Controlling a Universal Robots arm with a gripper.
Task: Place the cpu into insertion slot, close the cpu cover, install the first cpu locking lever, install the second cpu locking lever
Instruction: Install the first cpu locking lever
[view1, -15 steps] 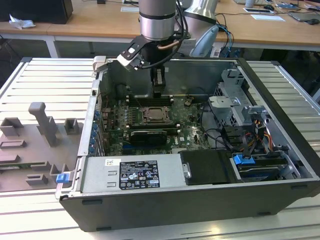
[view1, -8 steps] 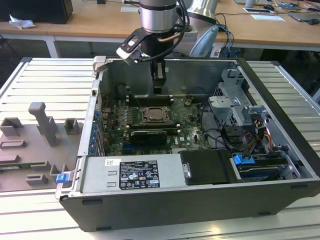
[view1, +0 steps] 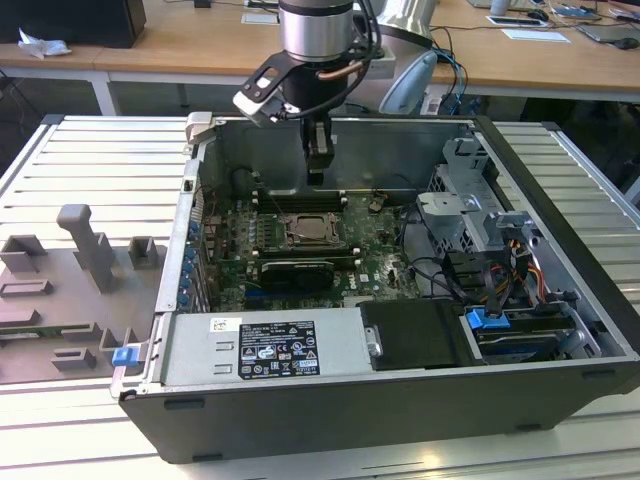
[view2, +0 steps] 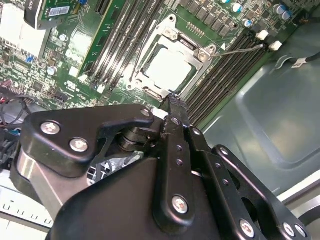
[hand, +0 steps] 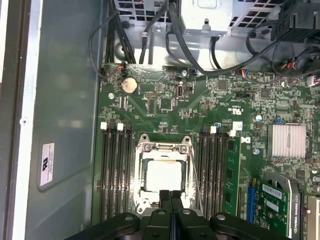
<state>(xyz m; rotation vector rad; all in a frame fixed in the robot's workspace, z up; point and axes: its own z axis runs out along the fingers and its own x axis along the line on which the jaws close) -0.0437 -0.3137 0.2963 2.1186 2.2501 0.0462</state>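
Note:
The cpu (hand: 164, 176) shows its pale square face in the insertion slot (hand: 141, 150) on the green board. The silvery cpu cover (hand: 163, 148) lies flat around it, framing the chip through its window. In the second wrist view the cpu (view2: 170, 70) sits inside the cover (view2: 186, 44), and a thin wire locking lever (view2: 241, 49) sticks out over the memory slots. A second lever (hand: 194, 177) runs beside the socket. My gripper (view1: 316, 176) hangs above the board over the socket (view1: 313, 231), fingers (hand: 165, 196) shut together and holding nothing. Its tip (view2: 173, 101) is still well above the socket.
The open computer case (view1: 560, 200) surrounds the board. A black graphics card (view1: 295, 272) lies in front of the socket, memory slots (hand: 114, 172) flank it, and cables with a drive cage (view1: 470, 215) fill the exterior view's right. A grey fixture tray (view1: 75, 270) sits outside at the left.

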